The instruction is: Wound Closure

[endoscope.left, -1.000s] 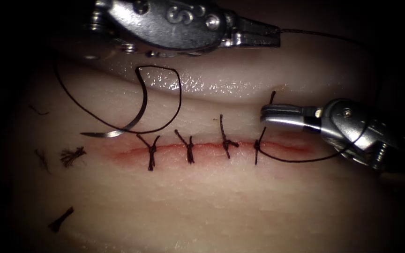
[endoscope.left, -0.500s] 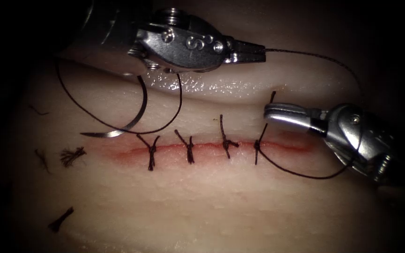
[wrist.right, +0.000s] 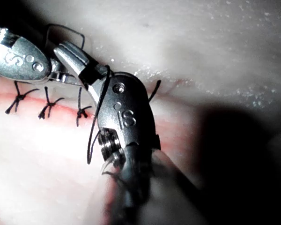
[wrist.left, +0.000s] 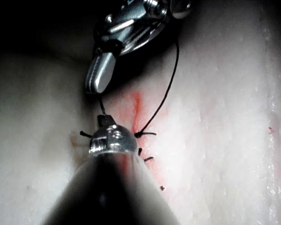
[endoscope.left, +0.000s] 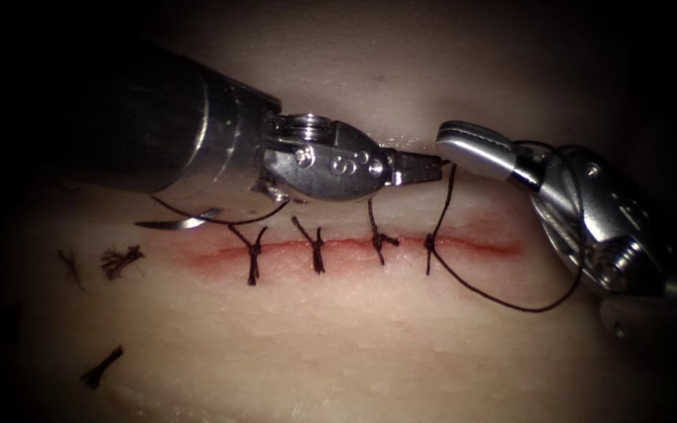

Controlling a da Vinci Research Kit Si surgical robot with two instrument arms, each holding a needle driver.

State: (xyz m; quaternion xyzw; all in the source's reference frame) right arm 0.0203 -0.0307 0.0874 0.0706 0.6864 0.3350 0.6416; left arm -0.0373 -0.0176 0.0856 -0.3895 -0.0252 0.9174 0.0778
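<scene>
Endoscope view: left silver needle driver [endoscope.left: 425,167], lying level, clenched on black thread [endoscope.left: 503,298] above the red cut [endoscope.left: 354,247]; curved steel needle [endoscope.left: 178,223] free on tissue [endoscope.left: 370,345], far left. Right wrist view: thread wraps the closed right driver [wrist.right: 68,54].

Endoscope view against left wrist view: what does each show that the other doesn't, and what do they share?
Endoscope view: the needle lying on the tissue by the left end of the cut, partly under the left shaft, in neither hand; four tied stitches; cut thread ends left of the cut.
Left wrist view: the left hand end-on, shut on the thread, close to the right hand's tip.
Both: the right hand, jaws together with nothing seen between them, the thread looped round its wrist, and the red fluid along the cut.
</scene>
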